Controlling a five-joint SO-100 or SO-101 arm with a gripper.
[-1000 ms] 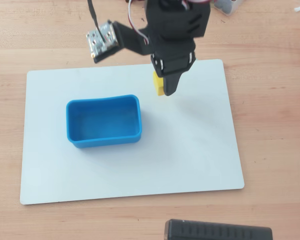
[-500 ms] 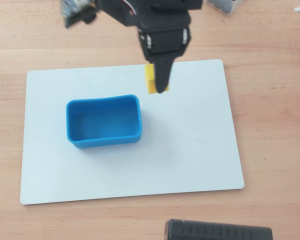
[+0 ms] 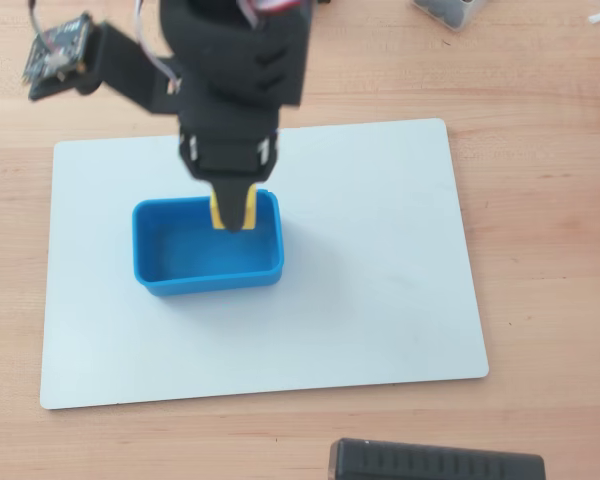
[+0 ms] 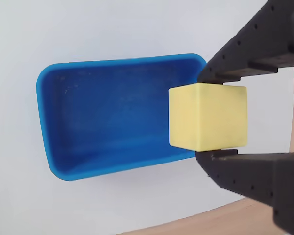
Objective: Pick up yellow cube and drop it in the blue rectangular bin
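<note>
The yellow cube [image 4: 208,116] is clamped between my black gripper's two fingers [image 4: 255,58]. My gripper [image 4: 211,117] holds it above the right end of the blue rectangular bin [image 4: 112,115], which is empty. In the overhead view the gripper [image 3: 232,208] hangs over the bin's far right rim, with slivers of the yellow cube [image 3: 216,212] showing beside the fingers. The blue bin [image 3: 206,248] sits on a white board [image 3: 380,260].
The white board lies on a wooden table [image 3: 540,200]. A black device [image 3: 435,462] sits at the table's front edge. A small circuit board [image 3: 58,55] on the arm shows at the upper left. A clear container with grey contents lies at the top right.
</note>
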